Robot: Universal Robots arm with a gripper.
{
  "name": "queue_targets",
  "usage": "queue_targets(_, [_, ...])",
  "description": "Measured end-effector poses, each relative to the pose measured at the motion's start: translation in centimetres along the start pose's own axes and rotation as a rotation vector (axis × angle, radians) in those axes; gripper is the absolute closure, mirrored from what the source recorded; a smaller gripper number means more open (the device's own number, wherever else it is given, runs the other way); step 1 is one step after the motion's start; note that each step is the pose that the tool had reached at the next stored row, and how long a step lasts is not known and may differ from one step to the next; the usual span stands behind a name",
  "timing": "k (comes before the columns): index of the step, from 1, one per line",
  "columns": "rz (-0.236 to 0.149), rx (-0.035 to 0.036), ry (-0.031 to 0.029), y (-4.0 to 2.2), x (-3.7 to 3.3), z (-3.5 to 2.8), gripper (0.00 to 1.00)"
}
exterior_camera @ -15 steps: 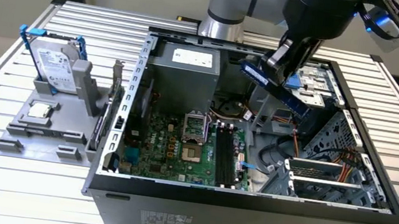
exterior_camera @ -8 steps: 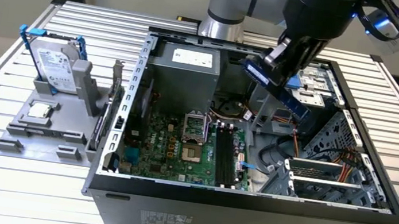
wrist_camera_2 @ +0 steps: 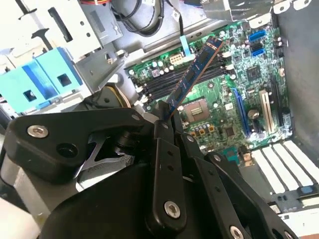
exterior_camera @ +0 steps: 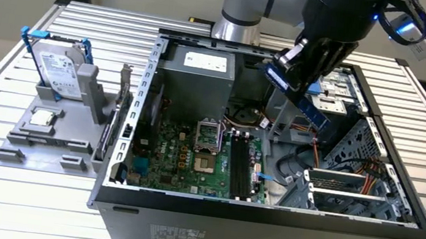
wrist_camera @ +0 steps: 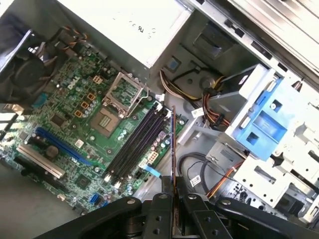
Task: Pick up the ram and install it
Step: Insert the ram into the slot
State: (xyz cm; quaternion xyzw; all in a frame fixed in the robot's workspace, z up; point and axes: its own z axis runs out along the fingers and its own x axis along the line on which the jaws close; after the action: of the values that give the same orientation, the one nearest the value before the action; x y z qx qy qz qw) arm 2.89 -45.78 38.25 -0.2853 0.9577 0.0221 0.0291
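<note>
The ram (exterior_camera: pixel 311 107), a long thin blue-green circuit stick, hangs tilted over the open computer case, above and toward the exterior view's right of the black memory slots (exterior_camera: pixel 240 166). My gripper (exterior_camera: pixel 284 66) is shut on the middle of it. In the second wrist view the ram (wrist_camera_2: pixel 194 74) juts out from the gripper (wrist_camera_2: pixel 164 120) over the green motherboard (wrist_camera_2: pixel 234 99). In the first wrist view the ram (wrist_camera: pixel 173 149) shows edge-on, rising from the gripper (wrist_camera: pixel 174 196) beside the slots (wrist_camera: pixel 134 144).
A grey stand outside the case, at the exterior view's left, holds a silver hard drive (exterior_camera: pixel 58 71) in a blue-tabbed bracket and a small processor chip (exterior_camera: pixel 42 117). Inside the case are the power supply (exterior_camera: pixel 199 71), the processor socket (exterior_camera: pixel 209 137), cables and a blue drive cage (wrist_camera: pixel 271 114).
</note>
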Motion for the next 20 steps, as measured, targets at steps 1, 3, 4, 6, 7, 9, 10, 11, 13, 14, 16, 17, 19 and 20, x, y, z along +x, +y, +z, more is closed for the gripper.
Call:
queue_targets(1, [0.013,0.0008,-0.0004,0.0,0.0,0.0,1.0])
queue_targets(3, [0.039,0.0026,-0.001,0.0,0.0,0.0,1.0])
queue_targets(4, [0.052,0.0035,-0.0014,0.0,0.0,0.0,1.0])
queue_targets(6, [0.077,0.0052,-0.002,0.0,0.0,0.0,1.0])
queue_targets(7, [0.089,0.0061,-0.0023,0.0,0.0,0.0,1.0])
queue_targets(9, [0.114,0.0078,-0.0029,0.0,0.0,0.0,1.0])
queue_targets(10, [0.127,0.0087,-0.0033,0.0,0.0,0.0,1.0])
queue_targets(11, [0.141,0.0096,-0.0036,0.0,0.0,0.0,1.0])
queue_targets(13, [0.166,0.0113,-0.0043,0.0,0.0,0.0,1.0])
queue_targets(14, [0.178,0.0122,-0.0046,0.0,0.0,0.0,1.0])
queue_targets(16, [0.203,0.0139,-0.0053,0.0,0.0,0.0,1.0])
queue_targets(17, [0.216,0.0147,-0.0057,0.0,0.0,0.01,1.0])
queue_targets(19, [0.241,0.0164,-0.0062,0.0,0.0,0.0,1.0])
queue_targets(20, [0.253,0.0173,-0.0065,0.0,0.0,0.0,1.0])
